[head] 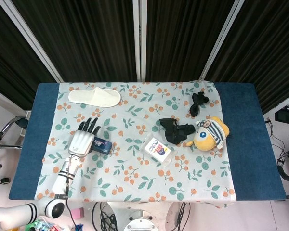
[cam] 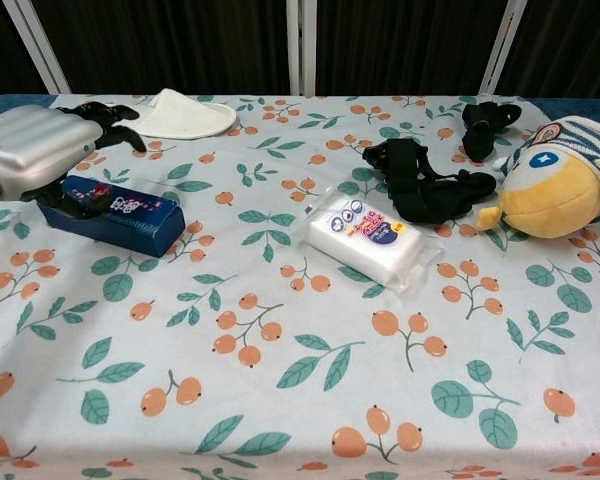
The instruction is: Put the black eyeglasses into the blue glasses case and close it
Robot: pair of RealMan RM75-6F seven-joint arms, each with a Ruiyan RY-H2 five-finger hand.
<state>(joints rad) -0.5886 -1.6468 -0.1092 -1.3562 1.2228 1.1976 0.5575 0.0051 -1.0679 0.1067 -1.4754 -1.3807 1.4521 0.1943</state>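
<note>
The blue glasses case (head: pixel 102 145) (cam: pixel 122 214) lies with its lid down at the left of the floral tablecloth. No black eyeglasses show in either view. My left hand (head: pixel 83 140) (cam: pixel 38 150) hovers over the case's left end with its fingers (cam: pixel 115 115) stretched out and apart, pointing to the far side. Its thumb reaches down to the case's left end, and I cannot tell if it touches. My right hand appears in neither view.
A white slipper (head: pixel 95 96) lies at the back left. A pack of tissues (head: pixel 157 148) sits mid-table, with a black strap bundle (head: pixel 176 130) and a yellow plush toy (head: pixel 209 133) to its right. A small black object (head: pixel 198 102) lies at the back right.
</note>
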